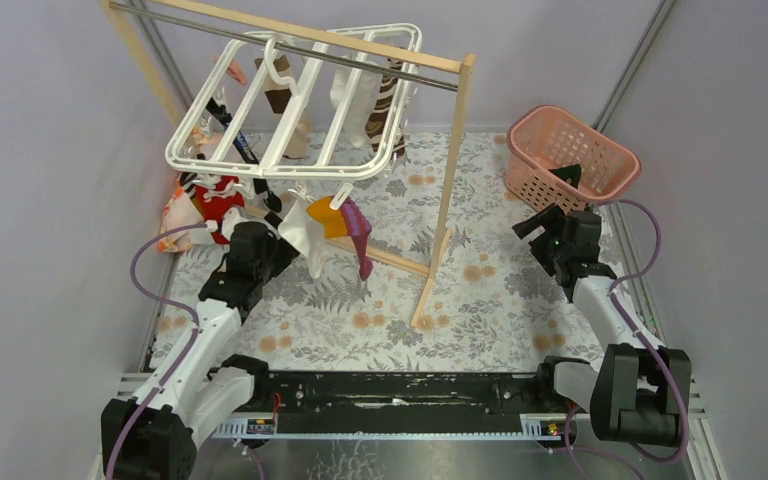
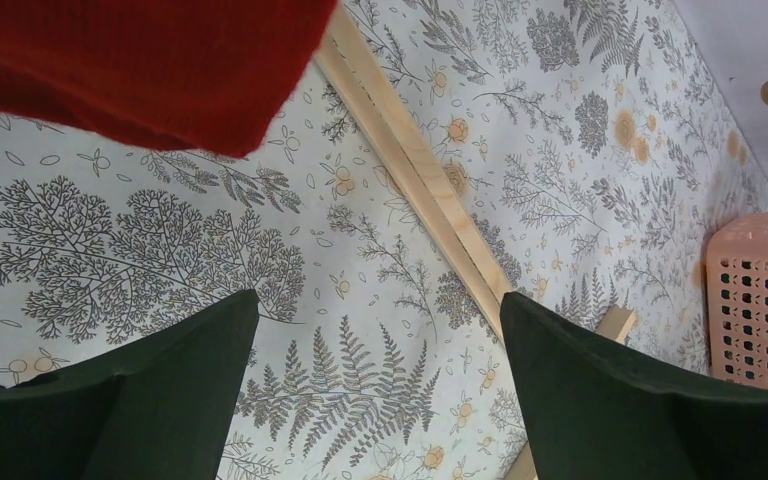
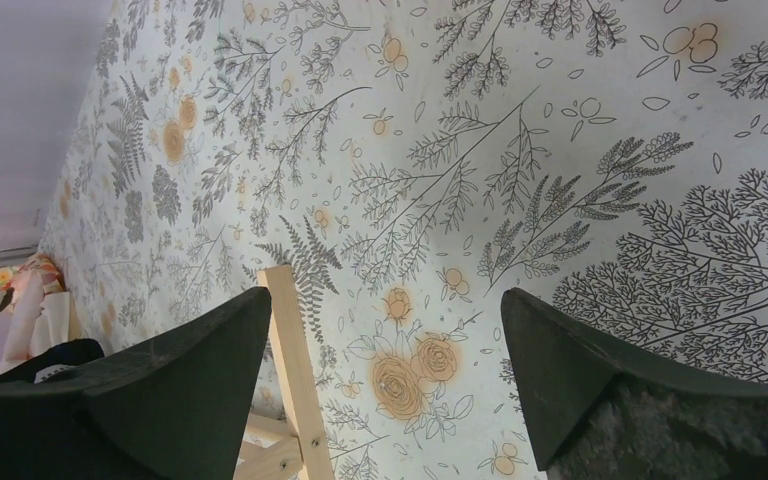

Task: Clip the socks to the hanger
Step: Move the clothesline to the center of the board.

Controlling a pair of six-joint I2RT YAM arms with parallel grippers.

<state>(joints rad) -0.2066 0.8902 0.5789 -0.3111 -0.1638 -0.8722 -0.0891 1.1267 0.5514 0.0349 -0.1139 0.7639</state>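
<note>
The white hanger [image 1: 290, 105] hangs by its hook from the metal rod of the wooden rack [image 1: 450, 190]. Several socks dangle from its clips: red [image 1: 218, 200], white [image 1: 300, 238], orange [image 1: 326, 218], purple [image 1: 360, 235], brown-striped [image 1: 386, 105] and black [image 1: 232, 128]. My left gripper [image 1: 263, 228] is open just below the red sock [image 2: 140, 60], with nothing between its fingers [image 2: 378, 297]. My right gripper [image 1: 538, 222] is also open and empty [image 3: 387, 292]. It hovers over the patterned table near the pink basket.
A pink lattice basket [image 1: 572, 150] at the back right holds a dark item [image 1: 566, 176]. The rack's wooden foot [image 2: 430, 190] crosses the mat between the arms, and its end [image 3: 295, 370] lies by my right gripper's left finger. An orange-and-white cloth [image 1: 174, 218] lies far left.
</note>
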